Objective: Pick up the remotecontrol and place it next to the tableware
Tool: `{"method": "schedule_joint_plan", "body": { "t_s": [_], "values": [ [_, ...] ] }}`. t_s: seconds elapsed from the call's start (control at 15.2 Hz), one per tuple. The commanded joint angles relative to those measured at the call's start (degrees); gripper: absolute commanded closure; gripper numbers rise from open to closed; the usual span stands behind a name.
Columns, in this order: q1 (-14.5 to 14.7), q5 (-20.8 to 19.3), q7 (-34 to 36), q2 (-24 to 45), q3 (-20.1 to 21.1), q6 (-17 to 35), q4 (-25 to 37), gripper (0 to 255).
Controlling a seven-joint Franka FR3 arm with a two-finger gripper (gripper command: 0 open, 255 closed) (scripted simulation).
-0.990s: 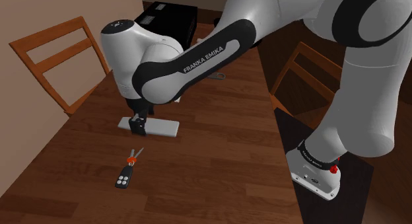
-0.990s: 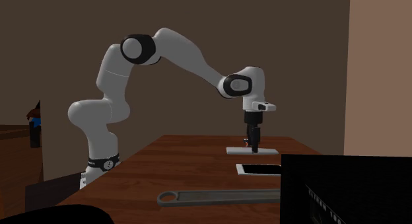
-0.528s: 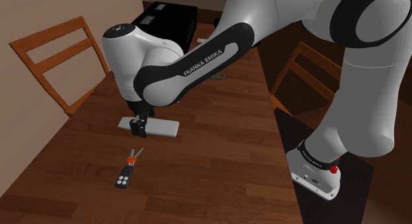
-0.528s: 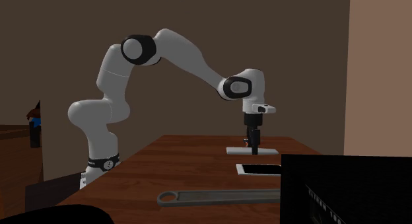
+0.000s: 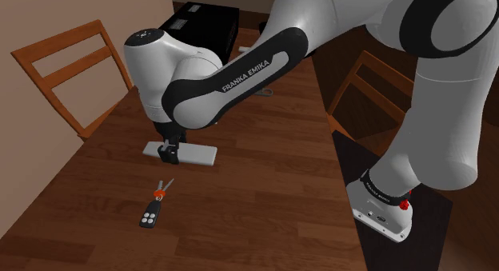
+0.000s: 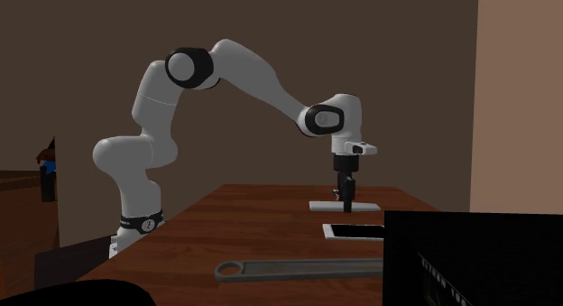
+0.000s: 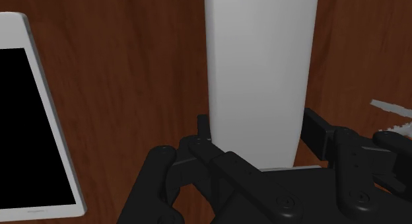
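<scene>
Grasp step. My gripper [image 5: 166, 156] straddles the white remote [image 5: 196, 153], fingers [image 7: 320, 133] snug on both long edges, so it looks clamped. The remote lies flat on the counter [image 5: 256, 189], near the keys [image 5: 152, 209]. Next: lift straight up, carry it to the grey utensil [image 6: 298, 268], and set it down beside that.

We can read one piece of lettering: "FRANKA EMIKA", in white capitals. It runs along the dark band of the arm [image 5: 240, 76] in the shoulder view and slants upward with that link. On the black box [image 5: 200, 21] at the far end of the bench [image 5: 272, 181] we see pale rectangular patches like labels, too small for us to read. The key fob [image 5: 148, 218] has small light buttons whose signs we cannot make out. In the wrist view the remote control [image 7: 261, 71] shows us a plain pale face.
</scene>
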Motion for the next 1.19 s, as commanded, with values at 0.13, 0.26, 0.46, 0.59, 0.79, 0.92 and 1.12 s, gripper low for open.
{"method": "schedule_joint_plan", "body": {
  "t_s": [0.13, 0.26, 0.46, 0.59, 0.79, 0.92, 1.12],
  "values": [
    [0.00, -0.01, 0.00, 0.02, 0.00, 0.00, 0.01, 255],
    [-0.12, 0.37, -0.24, -0.74, 0.20, -1.20, 0.51, 255],
    [-0.27, 0.90, -0.59, -1.77, 0.47, -3.05, 1.40, 255],
    [-0.36, 1.24, -0.81, -2.42, 0.64, -4.31, 2.06, 255],
    [-0.47, 1.71, -1.12, -3.32, 0.86, -6.22, 3.15, 255],
    [-0.52, 2.00, -1.31, -3.87, 1.00, -7.52, 3.95, 255],
    [-0.58, 2.40, -1.58, -4.61, 1.18, -9.51, 5.25, 255]
  ]
}}
